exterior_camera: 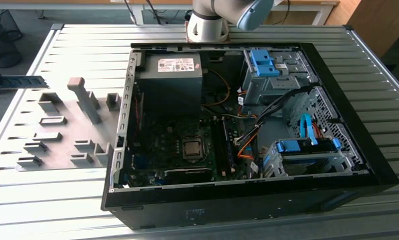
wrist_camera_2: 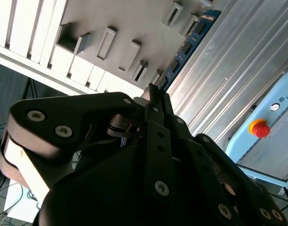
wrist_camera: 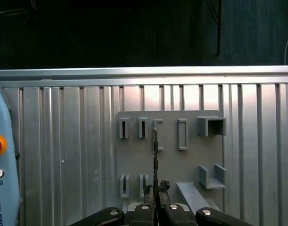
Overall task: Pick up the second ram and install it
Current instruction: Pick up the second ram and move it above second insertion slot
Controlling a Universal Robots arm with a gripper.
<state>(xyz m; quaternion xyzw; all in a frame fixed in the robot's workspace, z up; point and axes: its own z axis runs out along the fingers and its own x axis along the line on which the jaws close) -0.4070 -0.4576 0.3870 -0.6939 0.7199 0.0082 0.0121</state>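
So the end effector [wrist_camera: 155, 188] is pinched tight on one end of the ram stick [wrist_camera: 155, 155], which shows edge-on in the first wrist view. In the second wrist view the blue ram stick [wrist_camera_2: 186, 44] with its row of dark chips pokes straight out from the fingertips [wrist_camera_2: 152, 94]. Behind it is the grey plate [wrist_camera: 172, 162] with its slotted blocks, sitting on the ribbed metal worktop [wrist_camera: 63, 141]. In the exterior view the ram stick [exterior_camera: 22, 81] is at the far left, well apart from the open computer case [exterior_camera: 219, 207] on the right.
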